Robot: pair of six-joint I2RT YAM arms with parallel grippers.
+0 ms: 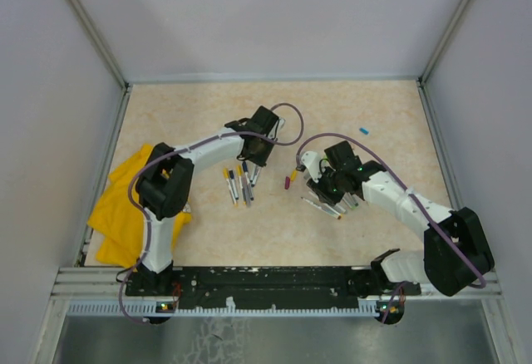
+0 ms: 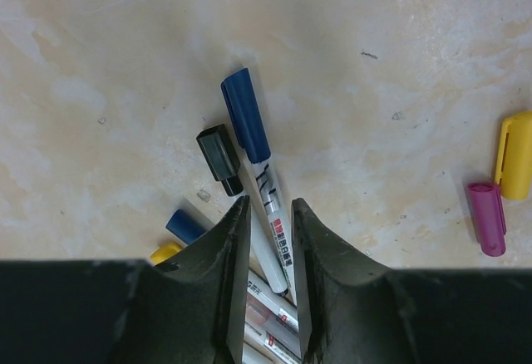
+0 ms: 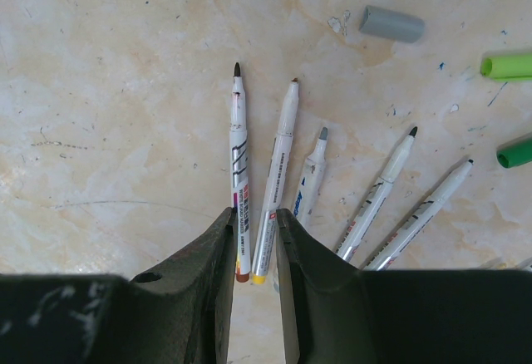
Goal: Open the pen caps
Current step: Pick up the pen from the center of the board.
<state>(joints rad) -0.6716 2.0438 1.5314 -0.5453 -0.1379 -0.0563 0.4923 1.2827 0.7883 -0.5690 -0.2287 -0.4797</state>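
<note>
Glossy white plastic pens point(image 3: 240, 173) lie on a smooth, mottled tabletop point(image 3: 125, 90) (scuffed, ink-flecked); the yellow cloth point(image 1: 116, 206) looks soft, matt.

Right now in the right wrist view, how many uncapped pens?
5. First pen and second pen run into the claw gap; third, fourth, fifth fan rightward. Others may be hidden.

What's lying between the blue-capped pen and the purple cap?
Nothing; in the left wrist view the tabletop between the blue-capped pen and the purple cap is bare.
</note>
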